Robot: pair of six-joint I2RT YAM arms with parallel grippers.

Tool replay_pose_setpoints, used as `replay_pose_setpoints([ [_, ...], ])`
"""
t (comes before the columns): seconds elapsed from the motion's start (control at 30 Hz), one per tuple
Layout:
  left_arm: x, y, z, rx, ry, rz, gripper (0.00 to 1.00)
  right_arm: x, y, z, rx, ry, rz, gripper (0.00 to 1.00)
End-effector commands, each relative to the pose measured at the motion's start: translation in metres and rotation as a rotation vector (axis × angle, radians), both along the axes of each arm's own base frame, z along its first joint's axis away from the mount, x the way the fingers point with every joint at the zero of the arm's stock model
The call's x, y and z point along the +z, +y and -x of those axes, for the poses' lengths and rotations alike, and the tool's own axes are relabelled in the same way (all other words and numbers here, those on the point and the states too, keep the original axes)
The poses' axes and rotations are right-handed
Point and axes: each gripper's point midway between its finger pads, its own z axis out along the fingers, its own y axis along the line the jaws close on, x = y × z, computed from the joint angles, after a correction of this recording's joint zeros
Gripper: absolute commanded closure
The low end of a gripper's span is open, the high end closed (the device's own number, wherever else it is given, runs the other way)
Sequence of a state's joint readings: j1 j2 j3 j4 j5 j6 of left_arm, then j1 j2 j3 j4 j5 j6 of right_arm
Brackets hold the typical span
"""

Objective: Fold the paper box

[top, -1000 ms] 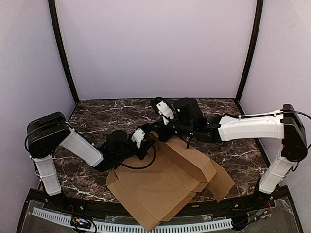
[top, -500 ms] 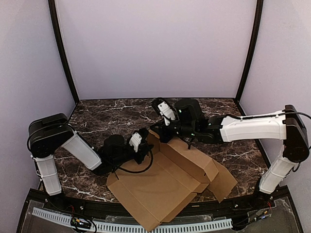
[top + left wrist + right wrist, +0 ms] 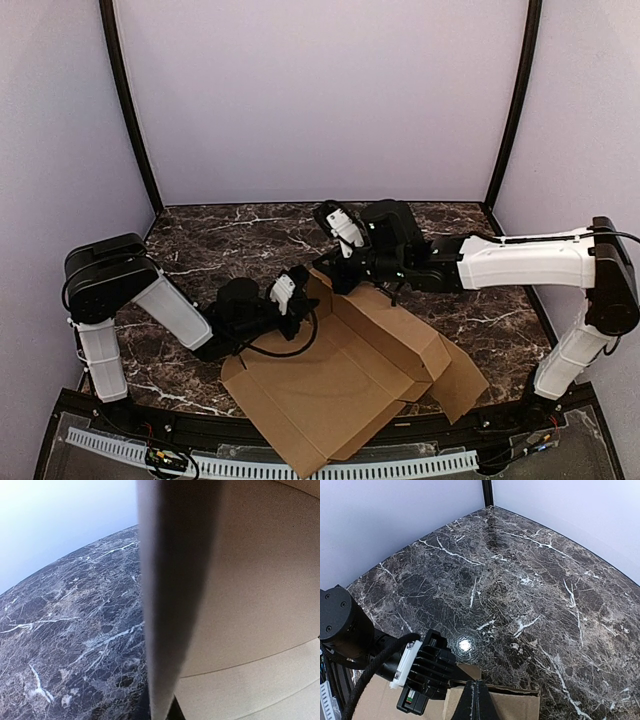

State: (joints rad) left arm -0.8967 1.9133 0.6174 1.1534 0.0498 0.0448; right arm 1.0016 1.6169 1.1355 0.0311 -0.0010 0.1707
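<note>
Left gripper [image 3: 298, 298] is closed on the raised far-left flap of the box [image 3: 330, 385], which shows edge-on in its wrist view. Right gripper [image 3: 346, 282] has its fingers pressed together and empty, tips touching the far flap's top edge. Half-folded, the box lies near and central on the table [image 3: 200, 250].

Closed right gripper [image 3: 476, 686] touches the paper box [image 3: 516, 706] edge on the marble table [image 3: 530, 580], left arm [image 3: 427, 675] just beside
</note>
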Motion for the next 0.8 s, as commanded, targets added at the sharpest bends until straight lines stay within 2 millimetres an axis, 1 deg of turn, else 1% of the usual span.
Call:
replay_pose_setpoints([
  [0.0,0.003,-0.006,0.000,-0.024,-0.010,-0.004,0.99,-0.045,-0.017,0.018,0.013,0.115,0.169,1.00],
  [0.1,0.002,-0.007,0.000,-0.028,-0.012,-0.012,0.99,-0.029,-0.011,0.014,0.015,0.087,0.143,1.00],
  [0.23,0.001,-0.009,0.000,-0.030,-0.013,-0.025,0.99,-0.001,-0.006,0.003,-0.006,0.028,0.111,1.00],
  [0.37,0.001,-0.011,0.001,-0.035,-0.014,-0.029,0.99,0.026,0.000,0.000,0.001,-0.009,0.068,1.00],
  [0.43,0.002,-0.011,0.001,-0.034,-0.016,-0.029,0.99,0.033,0.002,-0.001,0.003,-0.019,0.057,1.00],
  [0.5,0.002,-0.011,0.001,-0.034,-0.017,-0.028,0.99,0.037,0.002,-0.003,-0.003,-0.029,0.056,1.00],
  [0.57,0.002,-0.011,0.001,-0.034,-0.016,-0.029,0.99,0.032,0.001,-0.005,-0.012,-0.031,0.067,1.00],
  [0.63,0.002,-0.011,0.001,-0.032,-0.016,-0.029,0.99,0.020,0.001,-0.001,-0.003,-0.004,0.081,1.00],
  [0.7,0.001,-0.011,0.001,-0.031,-0.016,-0.031,0.99,-0.003,-0.002,0.000,-0.009,0.026,0.108,1.00],
  [0.77,0.001,-0.011,0.001,-0.030,-0.017,-0.031,0.99,-0.039,-0.008,0.001,-0.026,0.070,0.168,1.00],
])
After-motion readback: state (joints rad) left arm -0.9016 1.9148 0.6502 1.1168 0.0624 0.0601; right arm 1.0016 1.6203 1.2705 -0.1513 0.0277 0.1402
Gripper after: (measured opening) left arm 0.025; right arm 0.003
